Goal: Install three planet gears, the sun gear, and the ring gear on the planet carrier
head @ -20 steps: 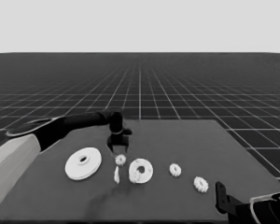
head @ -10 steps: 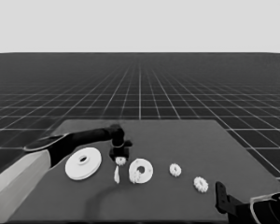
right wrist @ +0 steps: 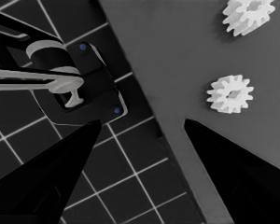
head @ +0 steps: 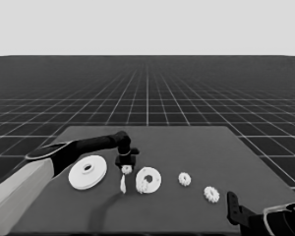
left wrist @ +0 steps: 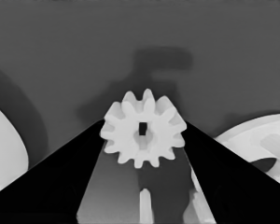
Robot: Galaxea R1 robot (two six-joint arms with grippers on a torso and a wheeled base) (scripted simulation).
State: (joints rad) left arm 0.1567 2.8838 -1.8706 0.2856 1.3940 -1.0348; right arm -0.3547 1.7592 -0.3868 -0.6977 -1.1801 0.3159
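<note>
L gripper [head: 126, 165] fingers clamped on 1 gear [left wrist: 143, 128] | 2 gears loose [head: 185, 179] | 2 round parts | R gripper [right wrist: 140, 140] parked, fingers apart

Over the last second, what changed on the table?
The left gripper came down from above the gear between the two round parts; the left wrist view shows its fingers now touching that gear on both sides. The larger round part, smaller round part, thin white piece, two loose gears on the right and the parked right gripper stayed put.
</note>
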